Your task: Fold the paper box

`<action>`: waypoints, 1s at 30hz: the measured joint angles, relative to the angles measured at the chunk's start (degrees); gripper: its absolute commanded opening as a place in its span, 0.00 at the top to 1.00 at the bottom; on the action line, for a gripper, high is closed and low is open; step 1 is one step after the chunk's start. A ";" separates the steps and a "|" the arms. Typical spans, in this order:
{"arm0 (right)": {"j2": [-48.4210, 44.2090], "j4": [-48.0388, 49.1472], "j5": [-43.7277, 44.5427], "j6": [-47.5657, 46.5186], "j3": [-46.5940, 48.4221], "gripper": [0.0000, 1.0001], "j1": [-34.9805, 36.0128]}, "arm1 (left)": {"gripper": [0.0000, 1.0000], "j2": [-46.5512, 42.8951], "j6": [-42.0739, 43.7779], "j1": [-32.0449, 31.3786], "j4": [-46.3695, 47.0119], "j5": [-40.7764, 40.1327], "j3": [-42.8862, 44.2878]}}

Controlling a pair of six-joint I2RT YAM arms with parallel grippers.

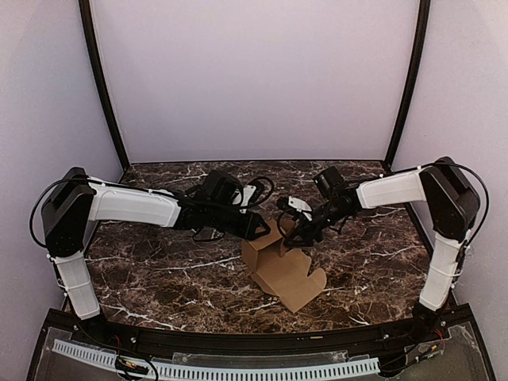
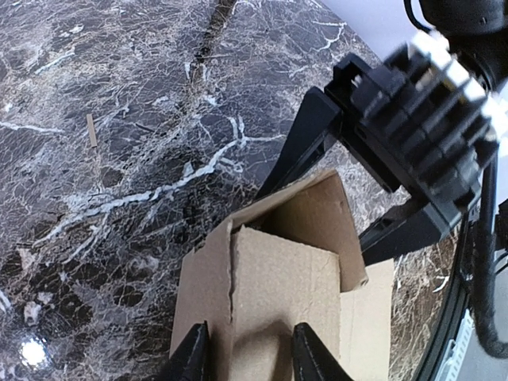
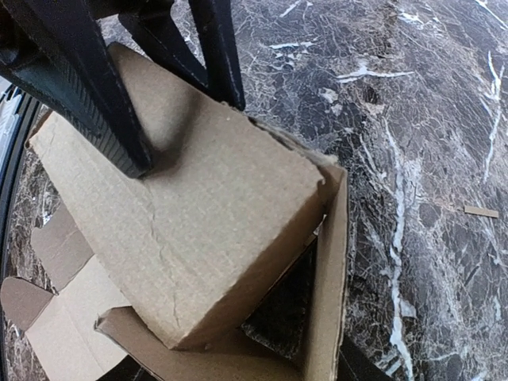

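Box (image 1: 279,268) part-folded at middle of surface (image 1: 151,270), one flap lying flat. Left jaws apart, tips against a raised panel, grasping nothing. Right jaws straddle the opposite wall; whether clenched cannot be told.

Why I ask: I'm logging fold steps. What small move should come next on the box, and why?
Probably the right gripper should nudge the raised flap inward, toward the left gripper. The box is only half formed: the left fingers rest on one folded panel, the flap stands between the right fingers, and other flaps lie flat on the table.
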 measured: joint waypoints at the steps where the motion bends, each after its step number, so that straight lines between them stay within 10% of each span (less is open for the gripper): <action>1: -0.42 0.83 0.63 0.55 -0.72 0.44 0.26 | 0.65 0.02 -0.61 0.11 0.42 0.39 -0.07; 30: -4.28 16.65 7.04 7.76 -8.13 0.47 2.45 | 0.51 0.09 -25.18 7.34 30.05 20.13 -12.63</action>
